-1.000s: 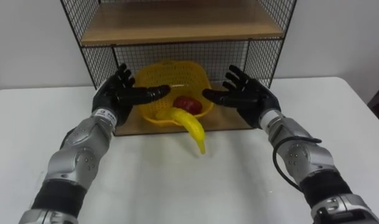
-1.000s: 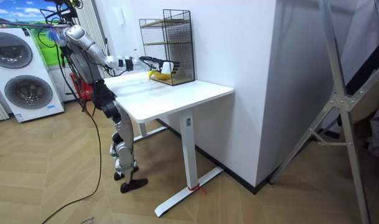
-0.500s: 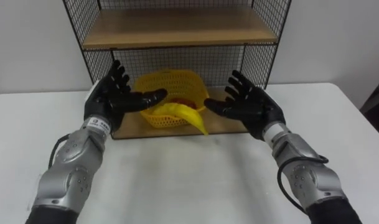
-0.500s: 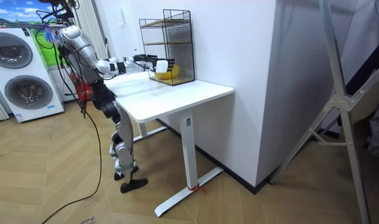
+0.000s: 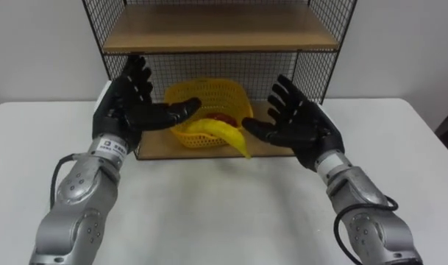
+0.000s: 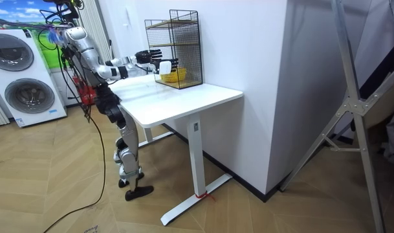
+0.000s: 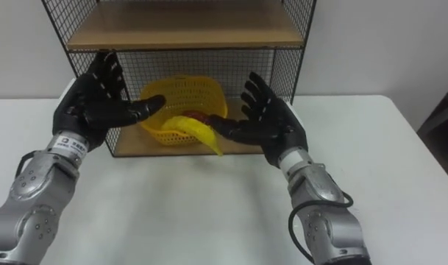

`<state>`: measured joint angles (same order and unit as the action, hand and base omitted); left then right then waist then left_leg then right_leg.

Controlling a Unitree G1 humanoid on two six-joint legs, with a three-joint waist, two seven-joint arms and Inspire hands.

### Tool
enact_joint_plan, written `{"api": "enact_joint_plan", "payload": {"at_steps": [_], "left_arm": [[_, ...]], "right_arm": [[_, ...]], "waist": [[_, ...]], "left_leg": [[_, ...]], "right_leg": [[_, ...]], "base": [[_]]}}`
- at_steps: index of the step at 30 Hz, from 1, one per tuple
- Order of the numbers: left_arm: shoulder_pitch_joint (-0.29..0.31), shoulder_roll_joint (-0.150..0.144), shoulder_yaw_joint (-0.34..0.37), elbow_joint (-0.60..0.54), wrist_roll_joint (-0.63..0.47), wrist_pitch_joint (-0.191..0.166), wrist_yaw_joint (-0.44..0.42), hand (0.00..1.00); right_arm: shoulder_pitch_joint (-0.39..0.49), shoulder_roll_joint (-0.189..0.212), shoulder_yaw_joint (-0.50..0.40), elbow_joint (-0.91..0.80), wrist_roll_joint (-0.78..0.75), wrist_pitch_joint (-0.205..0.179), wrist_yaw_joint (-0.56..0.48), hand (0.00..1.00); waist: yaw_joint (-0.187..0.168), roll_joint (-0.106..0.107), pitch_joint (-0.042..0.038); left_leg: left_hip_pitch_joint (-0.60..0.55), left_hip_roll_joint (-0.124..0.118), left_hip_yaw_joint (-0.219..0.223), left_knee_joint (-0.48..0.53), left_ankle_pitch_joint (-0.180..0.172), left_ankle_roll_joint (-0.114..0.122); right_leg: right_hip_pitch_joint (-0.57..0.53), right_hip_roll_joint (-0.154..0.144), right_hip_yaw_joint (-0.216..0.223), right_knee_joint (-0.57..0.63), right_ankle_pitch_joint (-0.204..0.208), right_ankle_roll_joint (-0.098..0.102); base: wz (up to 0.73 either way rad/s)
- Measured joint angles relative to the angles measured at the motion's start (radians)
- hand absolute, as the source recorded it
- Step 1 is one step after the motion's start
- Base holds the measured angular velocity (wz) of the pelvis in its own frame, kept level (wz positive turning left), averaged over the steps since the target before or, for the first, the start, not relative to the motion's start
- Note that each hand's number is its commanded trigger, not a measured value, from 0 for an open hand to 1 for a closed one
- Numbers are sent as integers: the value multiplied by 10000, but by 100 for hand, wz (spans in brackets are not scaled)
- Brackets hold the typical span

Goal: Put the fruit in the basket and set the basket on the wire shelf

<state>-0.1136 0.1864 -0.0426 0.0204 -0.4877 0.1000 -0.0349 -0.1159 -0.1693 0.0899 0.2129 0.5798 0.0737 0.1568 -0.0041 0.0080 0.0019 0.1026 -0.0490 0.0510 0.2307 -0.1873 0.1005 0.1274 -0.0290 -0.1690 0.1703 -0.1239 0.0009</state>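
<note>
A yellow mesh basket (image 5: 206, 101) (image 7: 181, 97) sits tilted on the lower wooden board of the black wire shelf (image 5: 216, 33) (image 7: 179, 29). A yellow banana (image 5: 227, 137) (image 7: 200, 132) sticks out over its front rim, and a red fruit (image 5: 222, 118) lies inside behind it. My left hand (image 5: 132, 107) (image 7: 97, 103) is open in front of the shelf's left side, palm inward, apart from the basket. My right hand (image 5: 301, 126) (image 7: 269, 121) is open to the right of the basket, holding nothing. In the room view the robot stands at the table's end with both hands (image 6: 151, 59) raised toward the shelf (image 6: 174, 46).
The shelf stands at the back of a white table (image 5: 224, 199) (image 6: 184, 97) against a white wall. Its upper wooden board (image 5: 212, 29) is bare. Washing machines (image 6: 22, 74) stand behind the robot in the room view.
Both hands have drawn back from the basket toward me and risen a little. The basket with the fruit now rests further in on the lower board; the banana hangs out less.
</note>
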Motion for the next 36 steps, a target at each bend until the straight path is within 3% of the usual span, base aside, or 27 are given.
{"api": "enact_joint_plan", "payload": {"at_steps": [5, 9, 18, 23, 33, 36], "left_arm": [[136, 0, -1, -244, -4, 0, -172, 0], [320, 0, -2, -702, -10, -162, -261, 0], [1582, -6, 7, -1490, 234, -659, -407, 0], [1975, 4, 7, -1808, 236, -1104, -616, 0], [2238, 5, 376, -2091, 466, -1279, -1047, 0], [2355, -35, 408, -2107, 449, -1406, -1050, 0]], "right_arm": [[57, -8, -11, -228, 1, -7, 5, 0], [278, -6, -16, -615, 49, -301, 184, 0], [785, -14, -77, -1415, -485, -534, 311, 0], [851, -46, -411, -2026, -819, -1191, 424, 0], [1443, -257, -1340, -2768, -1873, -1197, 64, 0], [1772, -263, -1348, -3265, -2336, -1163, -32, 0]], "waist": [[-26, 8, 0], [4, 46, 6], [-181, 82, -19], [-176, 43, 4], [-181, 14, -1], [-115, 59, -40]], "left_leg": [[-56, 4, 0, 7, -1, -1], [-48, 5, 0, 1, 0, -1], [-57, 2, -4, -22, 6, -8], [-50, 1, -6, -30, 7, -8], [-309, 5, -2, 14, 8, -11], [-378, -1, 69, 6, 6, -10]], "right_leg": [[-67, 11, 21, 7, 1, -2], [-65, 7, 13, 6, 3, -4], [-81, 16, 43, 6, -4, -3], [-79, 16, 58, -2, -4, -3], [-384, 0, 29, 178, -5, -18], [-594, -42, 49, 382, -62, -33]], "base": [[0], [0], [0], [0], [0], [-7]]}}
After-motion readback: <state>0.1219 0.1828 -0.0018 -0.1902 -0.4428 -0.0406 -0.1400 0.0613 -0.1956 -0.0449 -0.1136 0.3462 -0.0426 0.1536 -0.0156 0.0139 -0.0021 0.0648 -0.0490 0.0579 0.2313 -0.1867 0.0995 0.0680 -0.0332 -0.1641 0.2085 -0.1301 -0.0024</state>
